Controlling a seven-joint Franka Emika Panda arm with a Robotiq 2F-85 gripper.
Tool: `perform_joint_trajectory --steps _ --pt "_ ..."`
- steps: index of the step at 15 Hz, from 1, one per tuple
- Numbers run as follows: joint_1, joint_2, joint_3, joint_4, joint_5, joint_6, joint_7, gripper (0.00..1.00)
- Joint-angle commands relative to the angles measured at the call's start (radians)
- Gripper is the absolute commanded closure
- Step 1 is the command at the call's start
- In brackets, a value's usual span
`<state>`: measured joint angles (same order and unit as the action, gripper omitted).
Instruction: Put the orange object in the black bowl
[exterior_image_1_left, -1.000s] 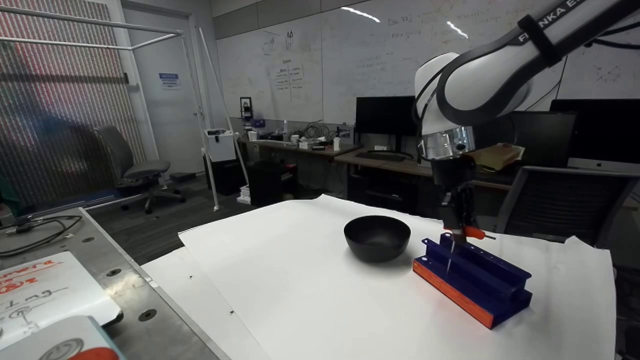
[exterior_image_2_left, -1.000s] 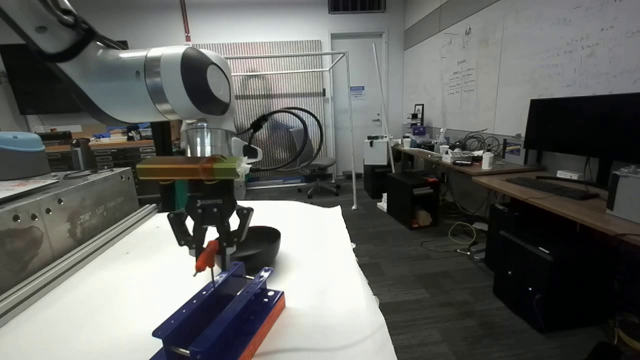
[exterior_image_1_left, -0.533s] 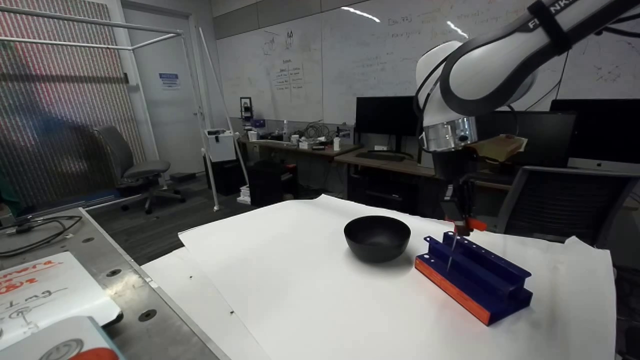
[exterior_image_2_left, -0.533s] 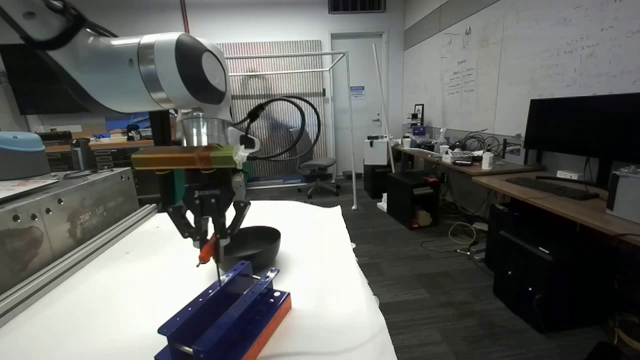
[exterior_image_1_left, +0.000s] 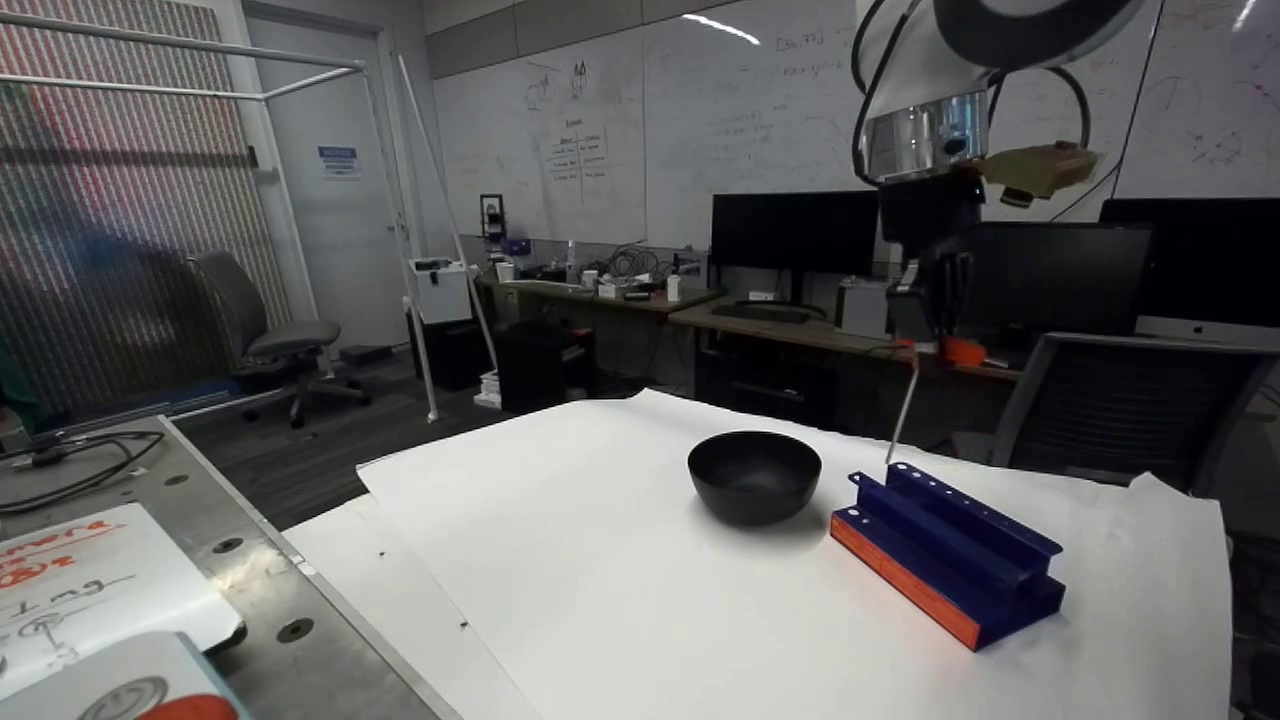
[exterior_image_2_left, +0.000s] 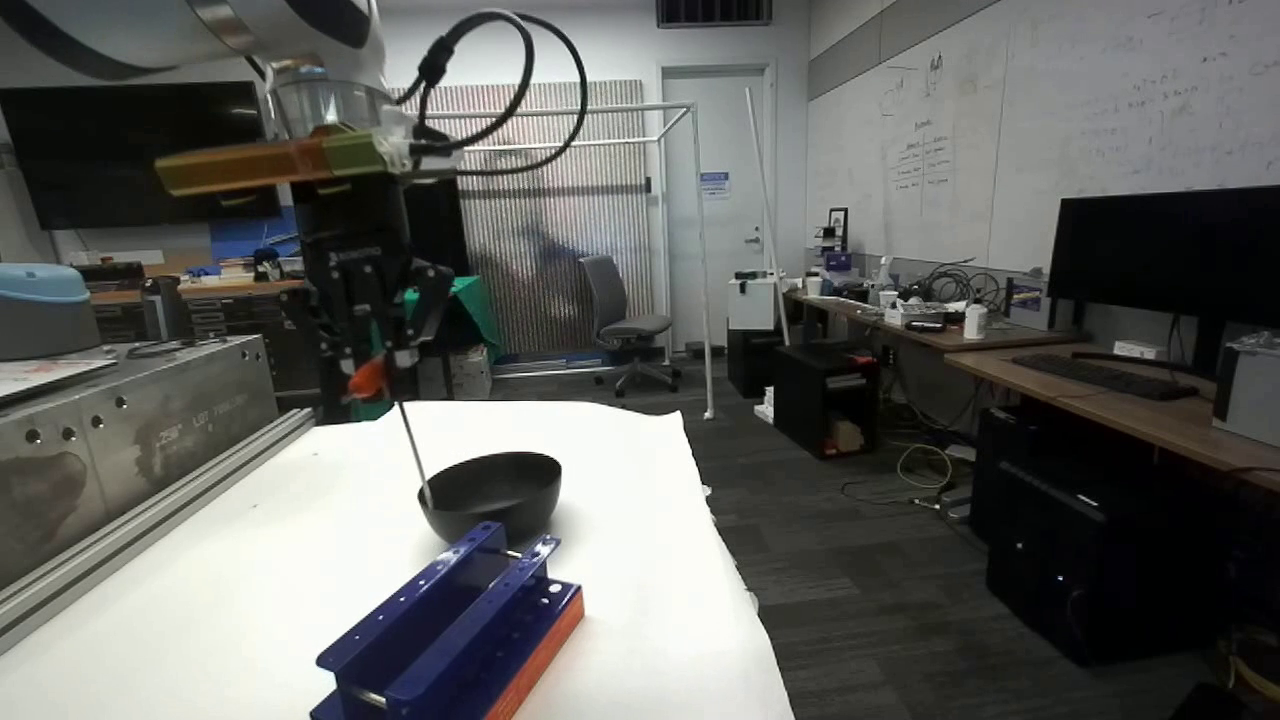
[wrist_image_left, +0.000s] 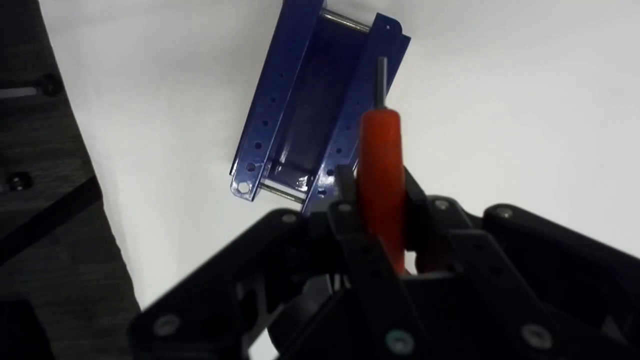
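The black bowl (exterior_image_1_left: 752, 507) stands upright on the white sheet (exterior_image_1_left: 600, 560), its visible inside bare, near the blue rack (exterior_image_1_left: 950, 548), whose channel (wrist_image_left: 316, 115) metal rods (wrist_image_left: 346, 21) cross. Apart from the bowl, in the air, the orange object (wrist_image_left: 381, 165) is pinched in the jaws of the gripper (exterior_image_2_left: 378, 364), its metal shaft (exterior_image_2_left: 412, 450) slanting down.

In an exterior view the gripper (exterior_image_2_left: 379, 363) holds the orange piece (exterior_image_2_left: 367, 380), its shaft (exterior_image_2_left: 412, 445) overlapping the black bowl (exterior_image_2_left: 505, 495), contact hard to judge; the blue rack (exterior_image_2_left: 450, 617) lies nearer.
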<state>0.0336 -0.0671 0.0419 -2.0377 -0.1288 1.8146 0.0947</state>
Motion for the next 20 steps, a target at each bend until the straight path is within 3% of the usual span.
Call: perform_joint_trajectory --steps 1,4,7,13,17,18,20 --pt "0.011 -0.037 0.024 -0.012 -0.067 0.133 0.105 0.9" --pt "0.008 0.015 0.045 -0.037 -0.186 0.335 0.222 0.9" --pt "0.003 0.12 0.037 -0.034 -0.309 0.46 0.357 0.9" --pt "0.05 0.313 -0.019 0.014 -0.428 0.548 0.489 0.9" --pt "0.094 0.385 -0.052 0.046 -0.45 0.608 0.506 0.87" --pt "0.104 0.398 -0.058 0.057 -0.447 0.609 0.503 0.62" --pt "0.124 0.418 -0.068 0.078 -0.443 0.605 0.502 0.47"
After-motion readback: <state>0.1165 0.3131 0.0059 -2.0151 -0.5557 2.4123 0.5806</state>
